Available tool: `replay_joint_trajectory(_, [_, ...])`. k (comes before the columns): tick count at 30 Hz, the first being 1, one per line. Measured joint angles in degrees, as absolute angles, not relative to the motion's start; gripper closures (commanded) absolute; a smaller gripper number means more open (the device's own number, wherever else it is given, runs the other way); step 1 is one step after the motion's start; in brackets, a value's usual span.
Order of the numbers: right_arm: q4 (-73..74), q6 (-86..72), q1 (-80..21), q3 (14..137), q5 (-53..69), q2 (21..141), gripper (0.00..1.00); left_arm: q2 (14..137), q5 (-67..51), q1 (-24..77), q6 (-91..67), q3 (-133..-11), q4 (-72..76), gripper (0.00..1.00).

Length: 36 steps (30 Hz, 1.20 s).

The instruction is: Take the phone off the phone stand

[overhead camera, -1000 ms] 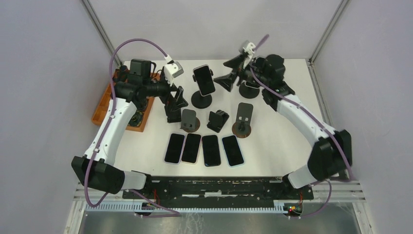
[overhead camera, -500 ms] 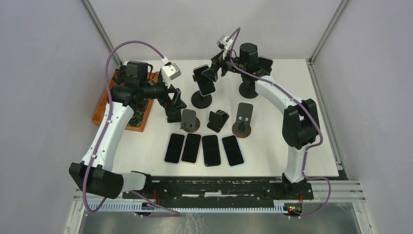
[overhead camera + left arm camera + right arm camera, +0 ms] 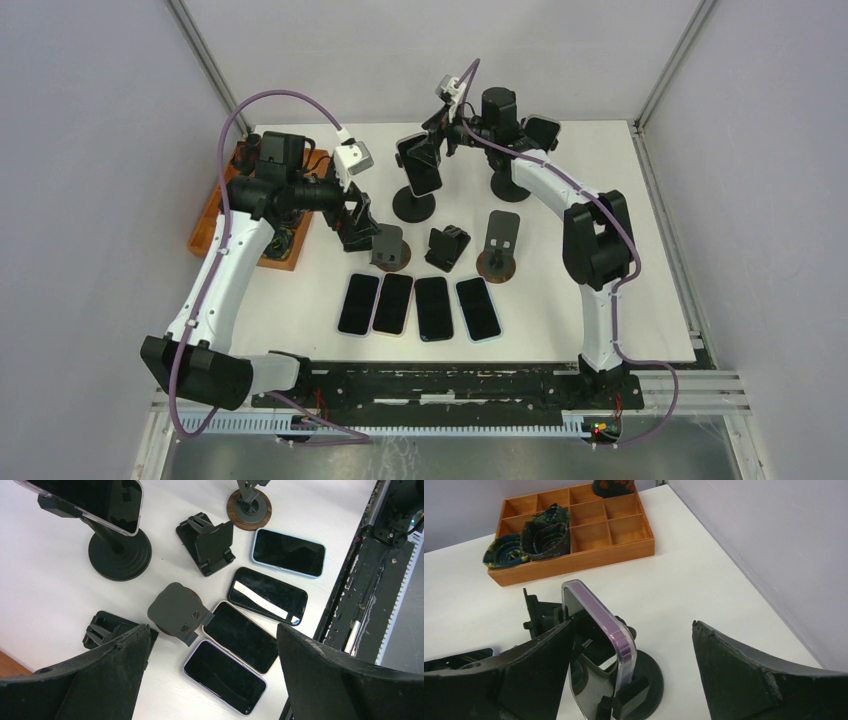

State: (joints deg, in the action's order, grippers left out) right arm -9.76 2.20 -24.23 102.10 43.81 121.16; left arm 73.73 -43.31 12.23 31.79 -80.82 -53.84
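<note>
The phone (image 3: 420,165) with a purple-edged case stands upright in a black round-based phone stand (image 3: 413,207) at the back middle of the table. In the right wrist view the phone (image 3: 610,630) sits in its stand (image 3: 651,682), between my fingers and close to the left one. My right gripper (image 3: 631,626) is open around it and does not grip it; it also shows in the top view (image 3: 436,150). My left gripper (image 3: 212,627) is open and empty, above the small stands, left of the phone stand (image 3: 120,555) in the top view (image 3: 358,222).
Several phones (image 3: 420,307) lie flat in a row near the front. Small empty stands (image 3: 388,247) (image 3: 447,247) (image 3: 500,242) stand behind them; another stand (image 3: 512,182) is behind the right arm. A wooden compartment tray (image 3: 235,225) sits at the left edge.
My right arm has swung left from the back-right stand and brought its open gripper around the phone on the stand. My left gripper has shifted slightly toward the small stands.
</note>
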Motion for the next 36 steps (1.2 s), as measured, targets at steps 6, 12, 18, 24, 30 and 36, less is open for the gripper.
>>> replay_joint_trajectory(6, [-10.50, 0.36, -24.23, 102.10, 47.22, 121.95, 0.42, 73.73, -43.70, 12.23, 32.67, -80.79, -54.30, 0.01])
replay_joint_trajectory(12, [-12.60, -2.83, -24.25, 102.10, 49.87, 121.95, 0.77, 73.73, -43.94, 12.23, 33.04, -80.79, -54.33, 0.02])
replay_joint_trajectory(18, [-14.17, -8.49, -23.94, 102.10, 51.59, 121.95, 1.00, 73.73, -43.99, 12.23, 33.74, -80.79, -54.35, 0.03])
replay_joint_trajectory(24, [-19.68, -17.69, -22.79, 101.93, 51.72, 121.95, 1.00, 73.73, -43.57, 12.21, 33.76, -80.79, -54.11, 0.00])
replay_joint_trajectory(30, [-36.86, -41.23, -19.38, 101.32, 51.66, 121.89, 1.00, 74.41, -43.75, 8.67, 32.86, -80.71, -49.91, 0.00])
replay_joint_trajectory(36, [-48.64, -57.78, -18.72, 95.11, 49.52, 118.08, 1.00, 78.78, -44.75, 3.60, 32.84, -80.73, -45.25, 0.00])
